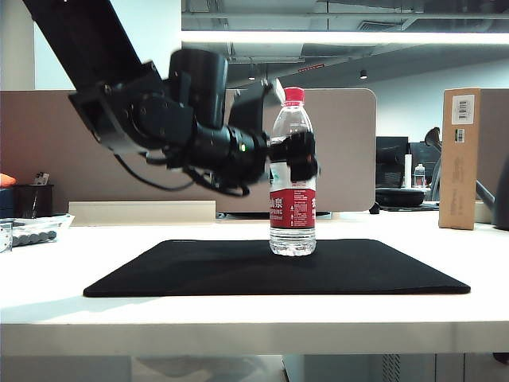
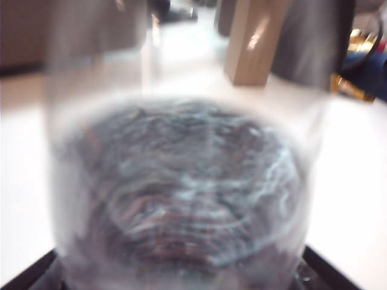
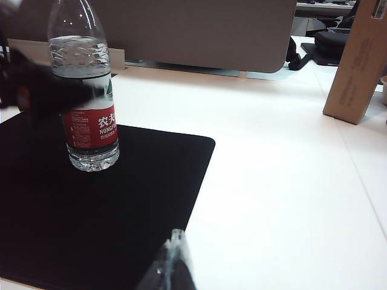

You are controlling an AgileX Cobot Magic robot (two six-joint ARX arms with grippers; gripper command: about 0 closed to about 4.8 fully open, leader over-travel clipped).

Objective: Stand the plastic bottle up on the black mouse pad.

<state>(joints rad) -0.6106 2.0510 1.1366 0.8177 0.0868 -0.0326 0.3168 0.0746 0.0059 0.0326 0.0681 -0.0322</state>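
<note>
**Bottle Upright on Pad; Release and Retreat Outstanding**

Office partitions and a white desk (image 1: pixel 238 318) form the setting, with a cardboard box (image 1: pixel 460 157) standing near the desk's far right edge. The black mouse pad (image 1: pixel 199 267) lies flat on the middle of the desk, close to the front edge.

Position of the workpiece: the plastic bottle (image 1: pixel 292 171) stands upright on the pad, red cap uppermost, base flat on the black surface toward the pad's far edge and right of its centre. No tilt is visible in the exterior view or the right wrist view, where the bottle (image 3: pixel 84 90) is also seen resting on the pad (image 3: pixel 109 205).

Left gripper (image 1: pixel 296 157): positioned at the bottle's shoulder level, just above the label, with a finger on each side of the body. Its jaws stand wide. Whether the pads touch the plastic cannot be told; the left wrist view is filled by the blurred clear bottle wall (image 2: pixel 181 193).

Right gripper (image 3: pixel 172 266): parked in the air clear of the pad, well apart from the bottle. Only a fingertip shows, but it is shut and empty.

Task status, as a judgement: the placement appears complete. Remaining work is to clear the left gripper away from the bottle without knocking it.
</note>
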